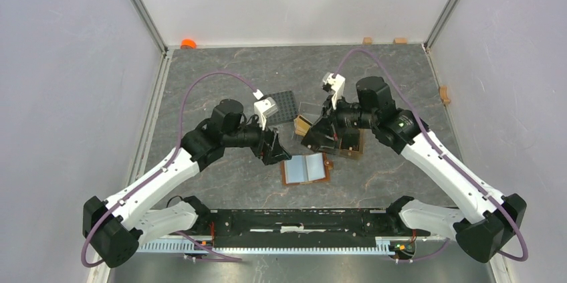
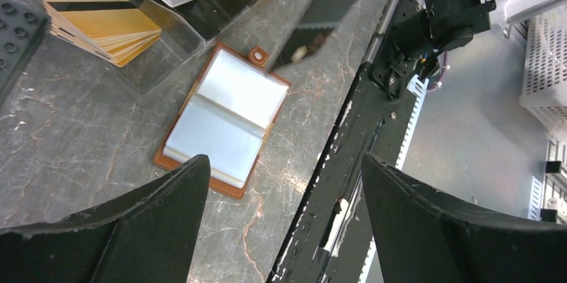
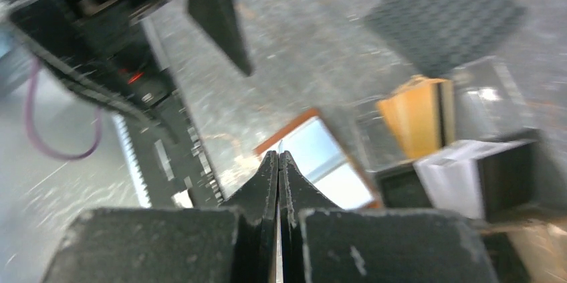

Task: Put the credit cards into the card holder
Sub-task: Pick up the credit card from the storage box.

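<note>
While the card holder [image 1: 306, 169] lay spread open toward the near edge of the table [image 1: 220, 75], just ahead of the black rail [image 1: 294, 219], most of the cards [image 2: 100, 25] sat in the clear stand [image 2: 177, 45] just behind it, nearer the table's middle. No card showed in the holder's sleeves. The left gripper [image 2: 284, 162] hung over the holder's left side with its jaws spread wide and nothing between them. The right gripper [image 3: 279, 157] hovered by the stand with its jaws pressed flat together, and a black card was held in the seam.

Crowding looked like the main risk: both arms met over one small patch, so a reach for the stand could clip the other arm. Closed jaws coming down might tip the light stand or shove a stack askew. The holder would probably skate on the smooth table if a card were pushed in while nothing pinned it.

It was flat brown leather with a stitched border, a small snap tab and glossy clear sleeves. The cards were thin, stiff plastic rectangles: a fanned yellow stack with a dark stripe, a white-edged stack and black ones. Grey marbled stone pattern covered the table, and a dark studded plate [image 3: 444, 15] lay beyond the stand.
</note>
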You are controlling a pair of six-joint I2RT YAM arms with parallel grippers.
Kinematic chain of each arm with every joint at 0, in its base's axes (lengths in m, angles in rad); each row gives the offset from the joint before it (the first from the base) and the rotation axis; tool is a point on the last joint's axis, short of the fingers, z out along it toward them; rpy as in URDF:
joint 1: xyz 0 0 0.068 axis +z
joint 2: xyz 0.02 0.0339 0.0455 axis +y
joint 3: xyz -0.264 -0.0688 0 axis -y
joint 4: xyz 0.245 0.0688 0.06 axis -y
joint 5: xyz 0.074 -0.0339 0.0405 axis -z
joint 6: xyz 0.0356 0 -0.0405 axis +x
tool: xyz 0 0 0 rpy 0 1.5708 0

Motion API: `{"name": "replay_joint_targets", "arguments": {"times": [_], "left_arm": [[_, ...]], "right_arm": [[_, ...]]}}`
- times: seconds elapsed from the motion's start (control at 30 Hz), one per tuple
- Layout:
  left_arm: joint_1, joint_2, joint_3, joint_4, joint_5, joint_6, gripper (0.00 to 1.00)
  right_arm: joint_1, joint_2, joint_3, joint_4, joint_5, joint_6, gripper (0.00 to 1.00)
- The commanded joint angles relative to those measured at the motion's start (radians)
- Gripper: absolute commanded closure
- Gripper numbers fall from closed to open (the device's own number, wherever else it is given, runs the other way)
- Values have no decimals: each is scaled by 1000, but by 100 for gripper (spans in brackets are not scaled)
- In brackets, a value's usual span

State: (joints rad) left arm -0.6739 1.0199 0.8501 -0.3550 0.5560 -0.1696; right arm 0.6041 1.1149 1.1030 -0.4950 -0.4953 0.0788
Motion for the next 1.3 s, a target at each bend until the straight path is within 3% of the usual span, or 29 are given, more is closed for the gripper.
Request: {"name": "replay_joint_targets", "arguments": {"times": [0.0, 0.17, 0.33, 0.4, 0.47, 0.6, 0.63, 0.67, 0.77, 0.87, 1.0, 1.13, 1.27], "left_arm": [[-26, -3, -14, 74, 65, 35, 10], [-60, 8, -16, 77, 87, 28, 10], [-91, 39, -19, 102, 166, -6, 11], [-112, 53, -17, 102, 171, -17, 17], [-135, 63, -13, 105, 184, -28, 32], [-168, 52, -28, 138, 191, -67, 82], [-168, 34, -45, 171, 188, -88, 94], [-168, 16, -73, 217, 180, -123, 98], [-168, -49, -173, 400, 122, -261, 98], [-168, -114, -274, 575, 13, -397, 98], [-168, -171, -367, 736, -91, -513, 98], [-168, -168, -395, 790, -125, -558, 98], [-168, -142, -402, 820, -116, -585, 98]], "right_arm": [[13, 1, -40, 31, -304, 34, 100], [21, 2, -102, 147, -465, 107, 100], [26, 9, -121, 203, -495, 144, 100], [32, 13, -126, 212, -499, 149, 100], [34, 15, -132, 224, -505, 156, 100], [35, 4, -146, 256, -504, 179, 100], [34, 4, -145, 256, -487, 183, 95], [34, 1, -143, 247, -461, 179, 83], [16, -7, -144, 222, -376, 175, 41], [-30, -40, -173, 225, -308, 196, 26], [-58, -112, -306, 428, -308, 347, 23], [-56, -144, -471, 737, -385, 547, 36], [-45, -148, -548, 875, -422, 637, 47]]}}
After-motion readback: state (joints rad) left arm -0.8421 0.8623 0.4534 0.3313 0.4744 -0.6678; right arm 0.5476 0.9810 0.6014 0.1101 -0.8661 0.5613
